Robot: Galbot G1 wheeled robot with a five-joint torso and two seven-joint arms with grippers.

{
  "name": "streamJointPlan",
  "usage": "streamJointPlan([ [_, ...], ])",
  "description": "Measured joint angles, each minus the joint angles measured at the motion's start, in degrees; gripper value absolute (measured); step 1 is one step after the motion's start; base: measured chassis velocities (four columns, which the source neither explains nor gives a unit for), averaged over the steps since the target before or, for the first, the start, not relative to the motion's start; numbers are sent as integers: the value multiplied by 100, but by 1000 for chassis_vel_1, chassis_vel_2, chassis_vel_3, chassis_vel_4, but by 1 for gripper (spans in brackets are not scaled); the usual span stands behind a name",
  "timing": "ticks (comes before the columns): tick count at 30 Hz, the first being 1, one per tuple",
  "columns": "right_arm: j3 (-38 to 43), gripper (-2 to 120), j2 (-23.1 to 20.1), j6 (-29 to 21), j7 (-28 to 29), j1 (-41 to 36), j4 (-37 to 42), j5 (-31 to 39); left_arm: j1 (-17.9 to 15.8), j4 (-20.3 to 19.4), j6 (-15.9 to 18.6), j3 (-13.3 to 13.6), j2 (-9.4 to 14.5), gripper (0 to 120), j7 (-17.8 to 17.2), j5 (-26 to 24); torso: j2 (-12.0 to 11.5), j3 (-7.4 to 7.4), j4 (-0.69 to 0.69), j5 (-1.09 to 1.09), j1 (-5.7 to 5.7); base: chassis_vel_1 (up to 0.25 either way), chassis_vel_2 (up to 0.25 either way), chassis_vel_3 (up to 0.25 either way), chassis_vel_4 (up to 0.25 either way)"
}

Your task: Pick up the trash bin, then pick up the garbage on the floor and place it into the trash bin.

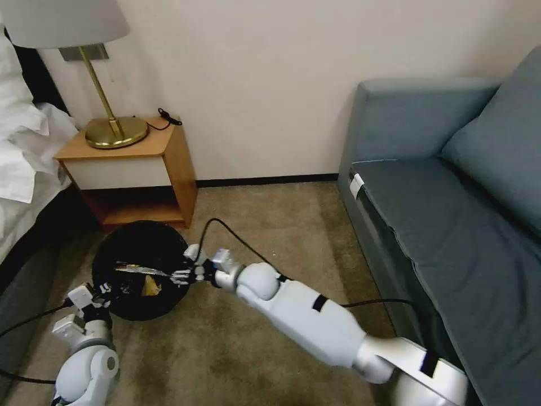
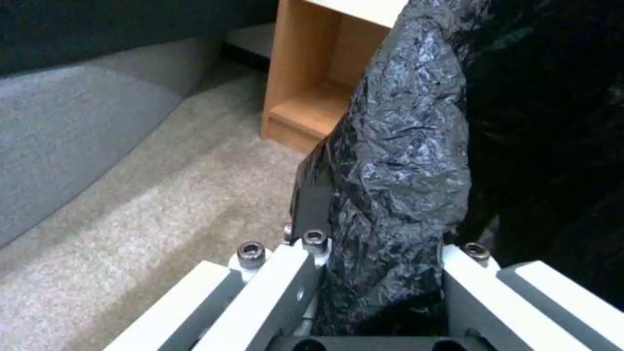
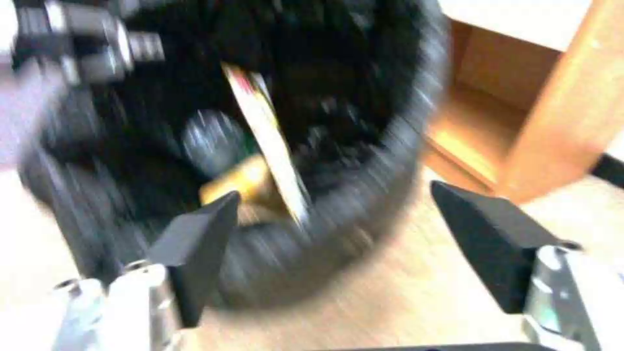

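Bin held at its rim, litter inside.

The trash bin [image 1: 138, 270] sits at eight o'clock in the head view, before the nightstand [image 1: 141, 169]. The left gripper [image 1: 97, 294] has its jaws clamped on the bag-lined rim. The right gripper [image 1: 189, 265], jaws spread and empty, hovers at the bin's opposite rim; a flat packet [image 3: 266, 141] and gold wrapper [image 3: 237, 183] lie inside.

One trash bin [image 1: 135, 254], one lamp [image 1: 101, 84], one nightstand [image 1: 141, 169], one sofa [image 1: 451, 225], two robot arms.

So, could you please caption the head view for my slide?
Left pincer grips the trash bin rim; open right pincer hovers over it.
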Motion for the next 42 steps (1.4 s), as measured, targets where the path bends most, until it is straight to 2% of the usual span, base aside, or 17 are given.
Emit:
streamJointPlan([
  [3, 329, 91, -225, 76, -468, -59, -124, -578, -2, -11, 0, 2, 3, 3, -1, -5, 0, 0, -1, 0, 0, 0, 0, 0, 0],
  [5, 687, 99, -434, 183, -1097, -118, -321, -1159, 3, -20, 0, 3, 8, 3, -1, -11, 0, 0, -1, 0, 0, 0, 0, 0, 0],
  [6, 687, 99, -434, 183, -1097, -118, -321, -1159, 3, -20, 0, 3, 8, 3, -1, -11, 0, 0, -1, 0, 0, 0, 0, 0, 0],
  [8, 987, 99, -554, 365, -1710, -148, -642, -1701, 15, -19, -1, 1, 12, 3, 0, -11, 0, 0, -1, 1, 0, 0, 0, 0, 0],
  [9, 987, 99, -554, 365, -1710, -148, -642, -1701, 15, -19, -1, 1, 12, 3, 0, -11, 0, 0, -1, 1, 0, 0, 0, 0, 0],
  [10, 1198, 99, -573, 515, -2050, -148, -902, -2005, 24, -10, -8, 1, 12, 3, 7, -11, 0, 0, 0, 0, 0, 0, 0, 0, 0],
  [11, 1738, 96, -530, 767, -2733, -149, -1540, -2751, 27, 16, -18, 6, 4, 3, 17, -5, 0, 0, 1, 1, 0, 0, 0, 0, 0],
  [12, 1908, 93, -514, 804, -2865, -151, -1734, -2911, 23, 21, -19, 15, -5, 3, 18, 0, 0, 0, 1, 0, 0, 0, 0, 0, 0],
  [14, 1980, 90, -509, 820, -2904, -156, -1812, -2988, 21, 23, -19, 20, -9, 3, 19, 2, 0, 0, 0, 0, 0, 0, 0, 0, 0],
  [17, 2343, 76, -459, 976, -3107, -181, -2167, -3548, 3, 31, -19, 40, -28, 3, 23, 13, 0, 0, 0, 0, 0, 0, 0, 0, 0],
  [19, 2425, 71, -449, 1026, -3188, -194, -2229, -3715, 2, 38, -19, 41, -30, 3, 23, 16, 0, 0, 0, 0, 0, 0, 0, 0, 0],
  [25, 2691, 86, -389, 1154, -3261, -233, -2523, -4063, 9, 55, -21, 42, -50, 3, 40, 32, 0, 0, 0, 0, 0, 0, 0, 0, 0],
  [30, 2790, 80, -300, 1241, -3107, -213, -2765, -4153, 11, 55, -25, 41, -71, 3, 42, 39, 0, 0, 0, -1, 0, 0, 0, 0, 0],
  [33, 2831, 63, -236, 1272, -3059, -193, -2878, -4167, 20, 36, -27, 39, -76, 3, 42, 41, 0, 0, 1, -1, 0, 0, 0, 0, 0],
  [36, 2831, 59, -233, 1283, -3057, -193, -2879, -4166, 27, 21, -27, 34, -75, 3, 43, 41, 0, 0, 1, -2, 0, 0, 0, 0, 0],
  [37, 2831, 50, -232, 1293, -3050, -201, -2878, -4144, 36, 10, -29, 24, -69, 3, 43, 41, 0, 0, 1, -2, 0, 0, 0, 0, 0],
  [42, 2829, 32, -230, 1316, -2994, -226, -2850, -4099, 49, -10, -33, 15, -64, 3, 43, 40, 0, 0, 1, -2, 0, 0, 0, 0, 0],
])
